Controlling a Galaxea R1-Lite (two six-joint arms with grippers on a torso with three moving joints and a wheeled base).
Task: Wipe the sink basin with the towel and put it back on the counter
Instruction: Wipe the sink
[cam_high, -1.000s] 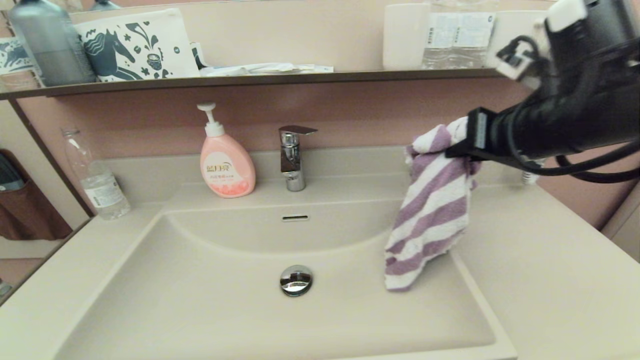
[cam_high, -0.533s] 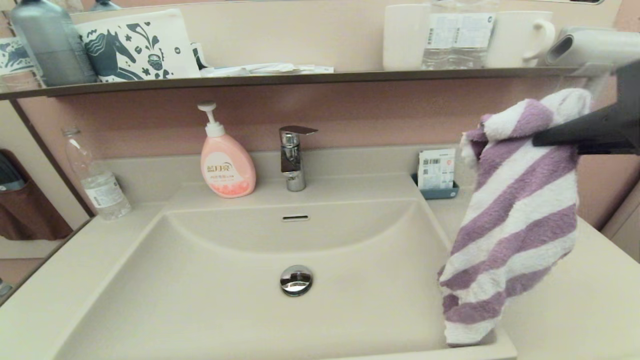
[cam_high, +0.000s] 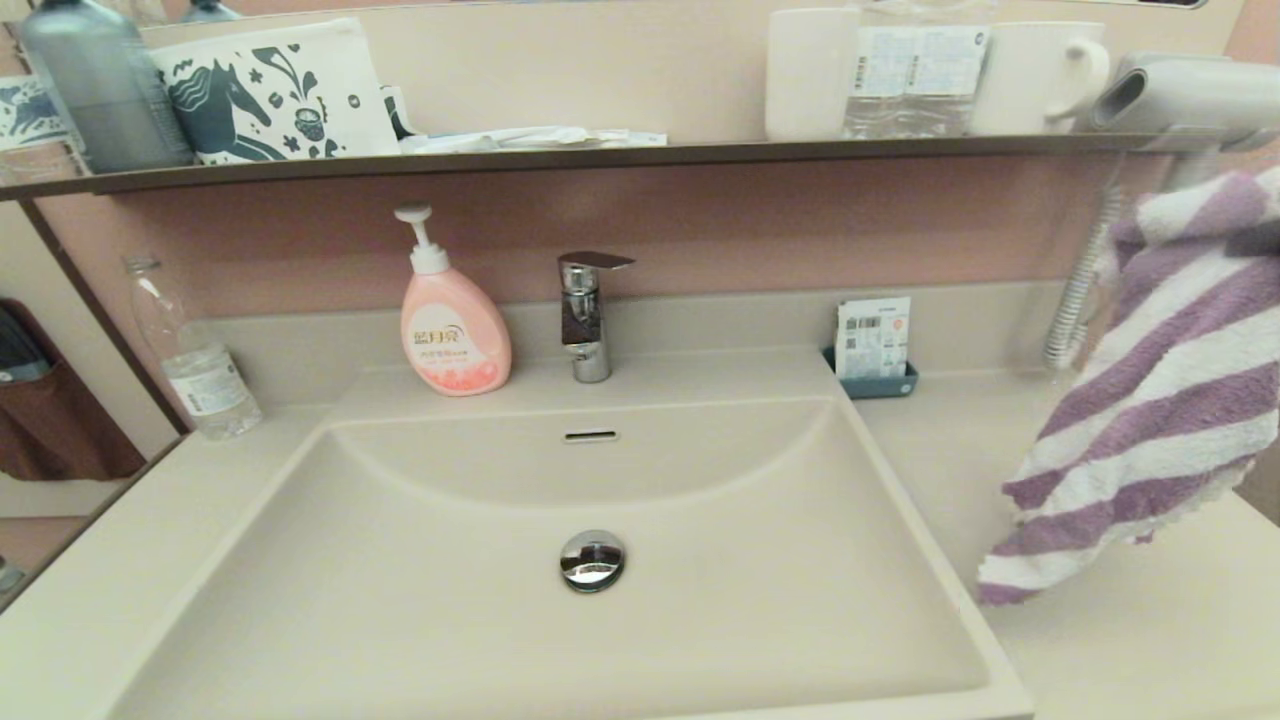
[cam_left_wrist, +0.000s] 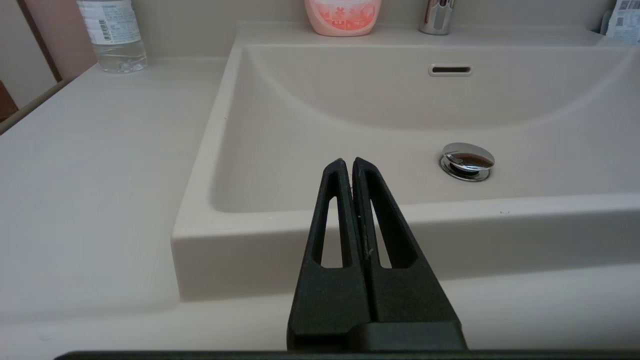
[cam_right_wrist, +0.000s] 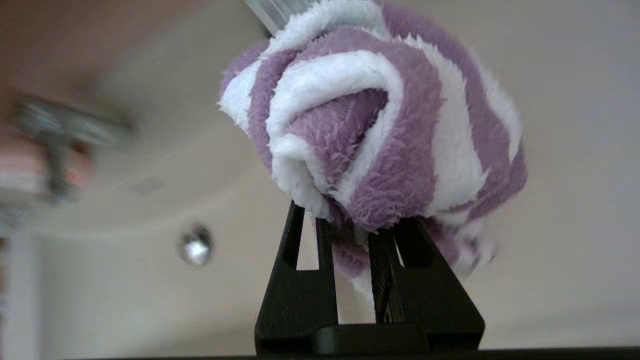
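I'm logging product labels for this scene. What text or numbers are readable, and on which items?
Pink soap bottle: Chinese brand characters, too small to read.
Water bottle: label print blurred.
Packet in blue holder: barcode, print unreadable.
Shelf bottles: barcode labels, unreadable.
Horse-print pouch: picture only.
No legible words anywhere.

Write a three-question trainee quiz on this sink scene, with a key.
1. True or false: the towel lies in the basin.
2. Which claw grips the towel? A) left B) right C) neither
3. Fill in: the left claw is ____ and holds nothing.

Key:
1. False. It hangs in the air over the counter, to the basin's right.
2. B. The right claw is clamped on it.
3. Shut. It is parked before the basin's front edge.
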